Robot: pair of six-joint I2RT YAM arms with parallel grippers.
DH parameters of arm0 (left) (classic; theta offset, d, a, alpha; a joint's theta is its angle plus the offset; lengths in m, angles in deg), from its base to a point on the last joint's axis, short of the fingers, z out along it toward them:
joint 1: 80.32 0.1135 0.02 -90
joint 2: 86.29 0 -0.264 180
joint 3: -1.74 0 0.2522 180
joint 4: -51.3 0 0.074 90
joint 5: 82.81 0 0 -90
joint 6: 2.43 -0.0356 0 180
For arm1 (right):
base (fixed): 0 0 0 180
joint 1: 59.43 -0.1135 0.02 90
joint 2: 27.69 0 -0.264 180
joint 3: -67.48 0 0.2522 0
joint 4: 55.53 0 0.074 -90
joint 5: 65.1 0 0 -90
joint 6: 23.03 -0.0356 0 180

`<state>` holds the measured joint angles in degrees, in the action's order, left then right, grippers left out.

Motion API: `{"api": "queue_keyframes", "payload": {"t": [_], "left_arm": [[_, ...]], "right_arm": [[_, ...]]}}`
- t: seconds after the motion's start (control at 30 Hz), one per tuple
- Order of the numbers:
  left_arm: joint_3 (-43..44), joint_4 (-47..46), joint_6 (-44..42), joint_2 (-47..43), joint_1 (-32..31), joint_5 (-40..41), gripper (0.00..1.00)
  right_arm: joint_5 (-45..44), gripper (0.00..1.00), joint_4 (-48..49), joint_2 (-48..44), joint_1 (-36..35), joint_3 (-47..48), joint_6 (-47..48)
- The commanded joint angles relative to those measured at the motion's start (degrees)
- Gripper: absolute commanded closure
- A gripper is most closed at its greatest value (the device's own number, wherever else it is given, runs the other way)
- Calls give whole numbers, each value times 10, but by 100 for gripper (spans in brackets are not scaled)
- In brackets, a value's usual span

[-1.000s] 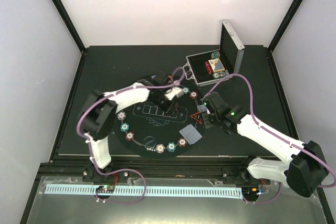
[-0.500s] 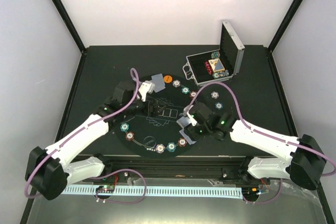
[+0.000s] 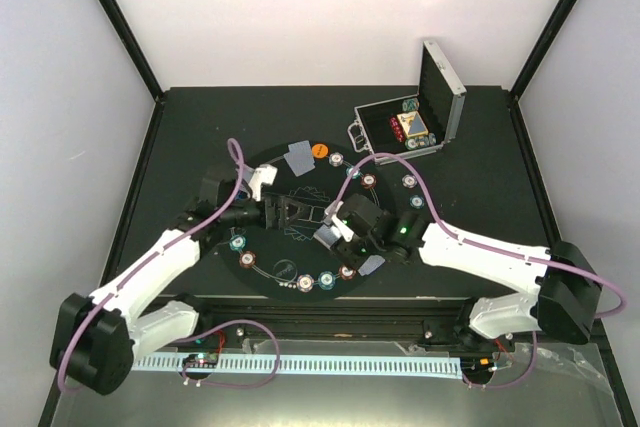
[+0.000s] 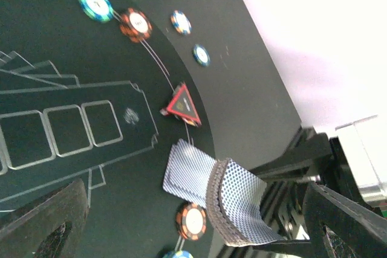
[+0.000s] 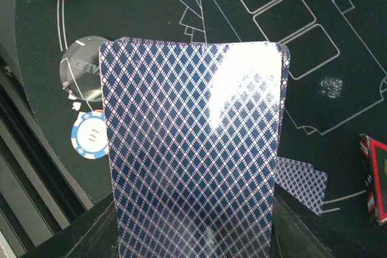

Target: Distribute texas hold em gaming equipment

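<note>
My right gripper [image 3: 336,231] is shut on a deck of blue-patterned playing cards [image 5: 193,149] and holds it above the round black mat [image 3: 262,172]; the deck also shows in the left wrist view [image 4: 239,206]. My left gripper [image 3: 283,212] is open and empty over the mat's printed boxes, left of the deck. A small pile of cards [image 4: 186,170] lies flat near the mat's rim, beside a red triangle marker [image 4: 183,106]. More cards [image 3: 300,158] and an orange disc [image 3: 320,151] lie at the mat's far edge. Poker chips [image 3: 326,281] ring the mat.
The open silver case [image 3: 412,127] stands at the back right with chips and a card box inside. Two chips [image 3: 408,182] lie off the mat to the right. A clear round disc [image 5: 87,77] and a blue-white chip [image 5: 89,134] sit at the mat's near rim.
My right gripper has moved left over the mat with the deck in it. My left gripper has drawn back toward the mat's left side, still open.
</note>
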<state>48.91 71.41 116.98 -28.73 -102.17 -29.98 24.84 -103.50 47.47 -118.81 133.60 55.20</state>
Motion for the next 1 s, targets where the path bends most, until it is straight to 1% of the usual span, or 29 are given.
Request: {"api": "queue_keyframes", "payload": {"t": [0.0,0.1,0.2,0.4,0.43,0.57,0.73,0.97], "left_arm": [[58,75,-86,69,1,-121,1],[85,134,-143,121,-3,-137,3],[109,172,-179,163,-13,-151,7],[143,208,-214,231,-36,-171,13],[146,211,-217,238,-40,-172,14],[158,220,-223,262,-53,-172,21],[160,203,-208,276,-55,-167,30],[161,181,-182,297,-55,-179,34]], "right_arm": [[-9,45,15,16,-13,28,13],[-7,45,17,25,-16,36,15],[-8,45,16,33,-19,41,17],[-6,45,16,38,-21,42,23],[-5,45,16,38,-21,42,23],[-2,45,18,36,-21,40,25],[5,45,21,37,-21,37,29],[8,45,21,41,-21,36,32]]}}
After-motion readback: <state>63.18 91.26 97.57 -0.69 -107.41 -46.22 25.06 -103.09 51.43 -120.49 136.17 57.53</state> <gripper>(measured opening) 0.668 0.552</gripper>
